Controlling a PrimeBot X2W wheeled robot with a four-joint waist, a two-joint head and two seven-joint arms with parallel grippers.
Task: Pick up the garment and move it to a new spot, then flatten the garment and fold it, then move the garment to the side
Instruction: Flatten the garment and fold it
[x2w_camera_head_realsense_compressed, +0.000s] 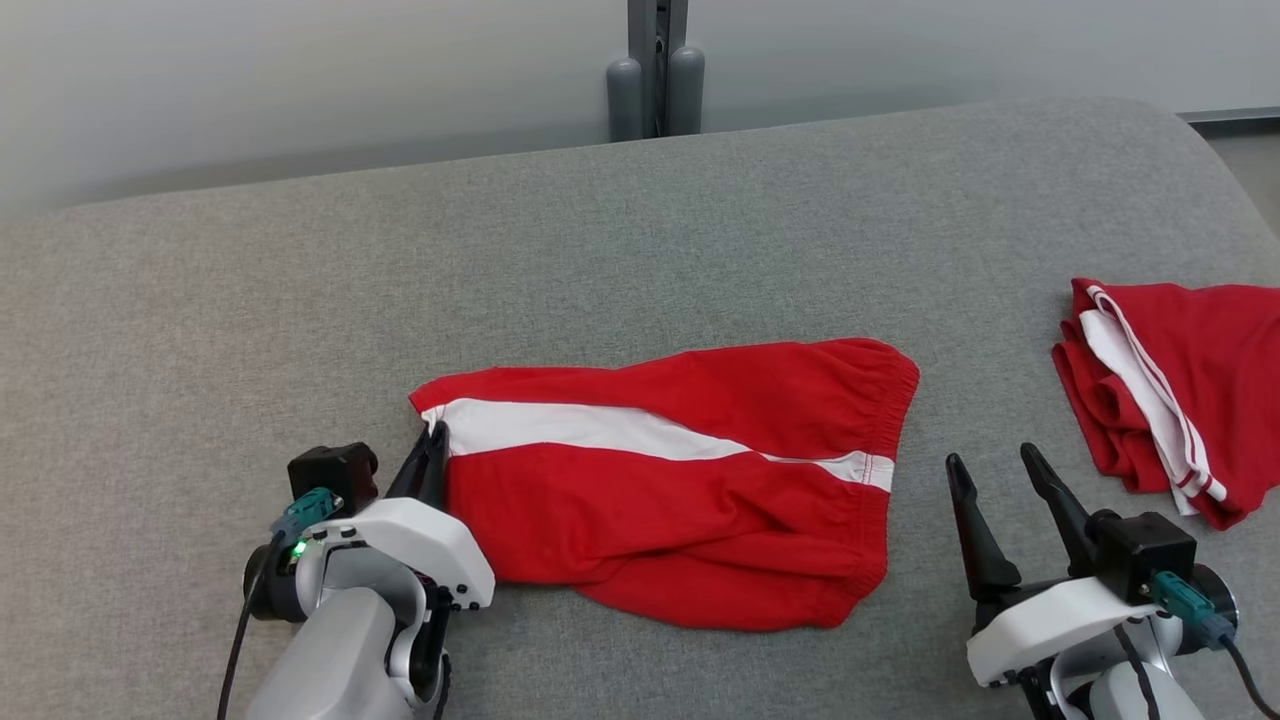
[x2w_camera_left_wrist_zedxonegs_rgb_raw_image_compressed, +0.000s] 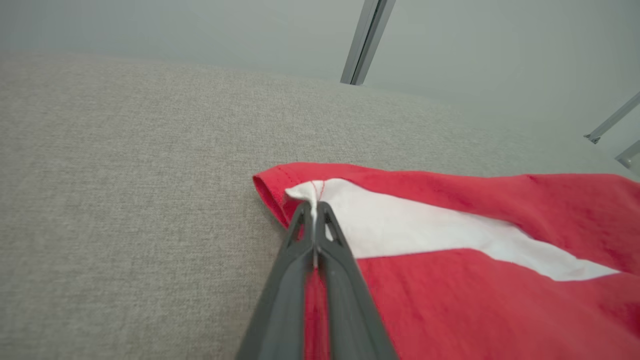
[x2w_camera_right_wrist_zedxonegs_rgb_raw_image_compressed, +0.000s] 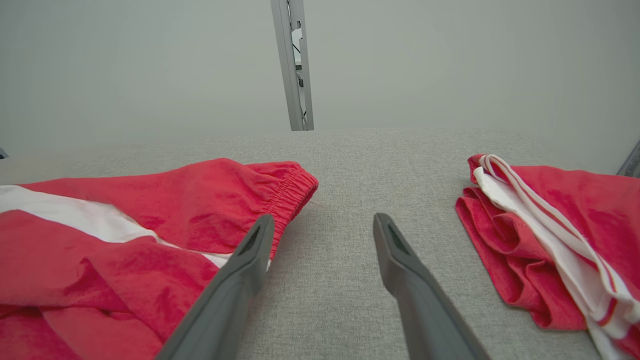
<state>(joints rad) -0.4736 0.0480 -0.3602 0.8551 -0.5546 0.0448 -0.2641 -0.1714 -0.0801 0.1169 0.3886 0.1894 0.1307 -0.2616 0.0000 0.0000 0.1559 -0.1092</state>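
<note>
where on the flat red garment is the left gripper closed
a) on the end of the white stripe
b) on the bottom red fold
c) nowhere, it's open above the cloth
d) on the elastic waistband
a: the left gripper is shut on the end of the white stripe at the red garment's hem edge, opposite the elastic waistband.

A grey fabric-covered desk (x2w_camera_head_realsense_compressed: 640, 250) spans the scene. At twelve o'clock a metal post (x2w_camera_head_realsense_compressed: 657, 60) rises against a plain pale wall (x2w_camera_head_realsense_compressed: 300, 80), softly lit.
</note>
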